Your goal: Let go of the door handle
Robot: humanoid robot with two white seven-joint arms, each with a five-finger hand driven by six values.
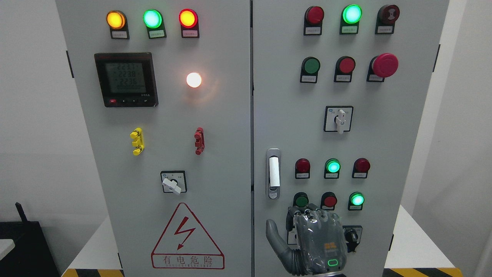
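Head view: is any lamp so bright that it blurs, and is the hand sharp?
Head view: the white lamp is blown out, casting a soft halo on the left door; the lit green lamp also blooms; the right hand, below the door handle, is sharp, with mild glare on its glossy back.

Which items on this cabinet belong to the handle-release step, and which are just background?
Job in hand:
door handle on the right door
right hand, below the handle, not touching it, fingers curled, holding nothing

Background:
digital meter
emergency stop button
white rotary switch
yellow connector
red connector
warning triangle
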